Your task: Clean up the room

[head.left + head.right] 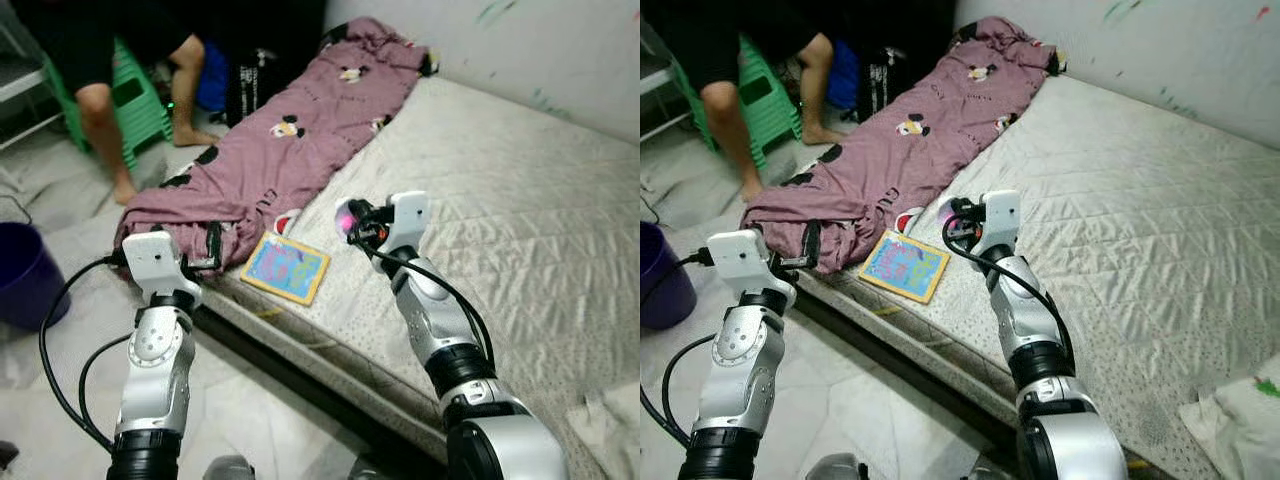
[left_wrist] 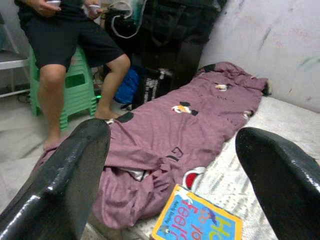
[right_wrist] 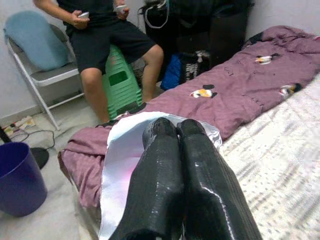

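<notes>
My right gripper (image 1: pixel 352 220) hovers over the mattress (image 1: pixel 500 200) near its front edge, shut on a shiny silver and pink foil wrapper (image 3: pixel 117 155). A colourful children's book (image 1: pixel 285 267) lies flat on the mattress edge just left of it. My left gripper (image 2: pixel 170 180) is open, level with the bed's corner, pointing at the crumpled end of a mauve cartoon-print blanket (image 1: pixel 290 140) and at the book (image 2: pixel 200 225). Nothing sits between its fingers (image 2: pixel 60 185).
A person sits on a green stool (image 1: pixel 135 100) at the back left, feet on the floor. A purple bin (image 1: pixel 20 275) stands on the floor at the left. A folding chair (image 3: pixel 40 60) and dark bags (image 2: pixel 170 45) stand behind. White cloth (image 1: pixel 1240 410) lies at the mattress's near right.
</notes>
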Robot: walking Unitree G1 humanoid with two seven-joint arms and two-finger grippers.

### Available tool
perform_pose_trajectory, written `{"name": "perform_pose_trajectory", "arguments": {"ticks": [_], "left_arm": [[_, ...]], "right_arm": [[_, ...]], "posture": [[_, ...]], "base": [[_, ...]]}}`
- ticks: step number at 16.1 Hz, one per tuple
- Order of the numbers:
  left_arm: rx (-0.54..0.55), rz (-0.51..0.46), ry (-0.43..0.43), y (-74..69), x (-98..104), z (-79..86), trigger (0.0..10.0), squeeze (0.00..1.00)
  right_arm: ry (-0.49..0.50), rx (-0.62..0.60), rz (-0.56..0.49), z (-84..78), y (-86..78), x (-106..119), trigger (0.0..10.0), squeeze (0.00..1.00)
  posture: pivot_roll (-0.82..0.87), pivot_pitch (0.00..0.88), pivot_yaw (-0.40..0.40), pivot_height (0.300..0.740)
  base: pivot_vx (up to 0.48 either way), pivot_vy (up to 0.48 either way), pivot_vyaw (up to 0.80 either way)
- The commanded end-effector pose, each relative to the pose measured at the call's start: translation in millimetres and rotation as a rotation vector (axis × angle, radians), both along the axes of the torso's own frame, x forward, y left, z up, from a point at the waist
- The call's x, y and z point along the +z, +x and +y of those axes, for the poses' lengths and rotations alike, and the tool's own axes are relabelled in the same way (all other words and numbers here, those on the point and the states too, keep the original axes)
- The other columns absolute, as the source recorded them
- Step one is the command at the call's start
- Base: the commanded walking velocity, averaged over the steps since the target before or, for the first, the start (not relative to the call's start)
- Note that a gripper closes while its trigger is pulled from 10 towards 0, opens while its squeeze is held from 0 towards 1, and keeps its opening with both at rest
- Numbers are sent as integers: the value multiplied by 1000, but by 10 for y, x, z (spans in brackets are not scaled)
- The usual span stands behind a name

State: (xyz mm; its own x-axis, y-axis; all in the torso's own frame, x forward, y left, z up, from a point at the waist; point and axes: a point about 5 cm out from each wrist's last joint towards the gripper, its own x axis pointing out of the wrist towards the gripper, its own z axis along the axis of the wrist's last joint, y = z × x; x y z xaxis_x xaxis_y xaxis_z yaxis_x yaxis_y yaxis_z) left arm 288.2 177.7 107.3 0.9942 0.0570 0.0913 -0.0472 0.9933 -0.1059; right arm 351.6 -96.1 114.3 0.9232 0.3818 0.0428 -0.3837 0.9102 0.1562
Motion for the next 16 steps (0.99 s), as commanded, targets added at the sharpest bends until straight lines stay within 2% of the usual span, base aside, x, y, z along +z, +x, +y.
{"name": "perform_pose_trajectory", "arguments": {"ticks": [1, 3, 7, 12, 14, 16], "left_arm": [[-33, -23, 5, 8, 44, -60, 10000, 0], [-29, -21, 1, 7, 41, -56, 10000, 0], [-24, -21, -1, 12, 43, -53, 10000, 0], [12, 3, -6, 17, 9, -20, 10000, 0], [-31, -18, -2, 16, 34, -69, 10000, 0], [-29, -18, -5, 11, 33, -65, 10000, 0]], "right_arm": [[-4, -24, -1, -53, 12, 4, 10000, 0], [-5, -26, -3, -60, 11, 2, 10000, 0], [-8, -25, -4, -64, 16, 7, 10000, 0], [-12, -29, 0, -75, 12, -8, 10000, 0], [-14, -31, 16, -78, 17, -26, 10000, 0], [-15, -32, 11, -77, 14, -23, 10000, 0]], "posture": [[71, 0, -43, 740], [71, 0, -43, 740], [69, 0, -45, 740], [70, 0, -46, 740], [70, 0, -46, 740], [67, 0, -44, 740]], "base": [[277, 0, -800], [281, 0, -706], [268, 0, 0], [0, 0, 0], [137, 0, -800], [296, 0, -800]]}}
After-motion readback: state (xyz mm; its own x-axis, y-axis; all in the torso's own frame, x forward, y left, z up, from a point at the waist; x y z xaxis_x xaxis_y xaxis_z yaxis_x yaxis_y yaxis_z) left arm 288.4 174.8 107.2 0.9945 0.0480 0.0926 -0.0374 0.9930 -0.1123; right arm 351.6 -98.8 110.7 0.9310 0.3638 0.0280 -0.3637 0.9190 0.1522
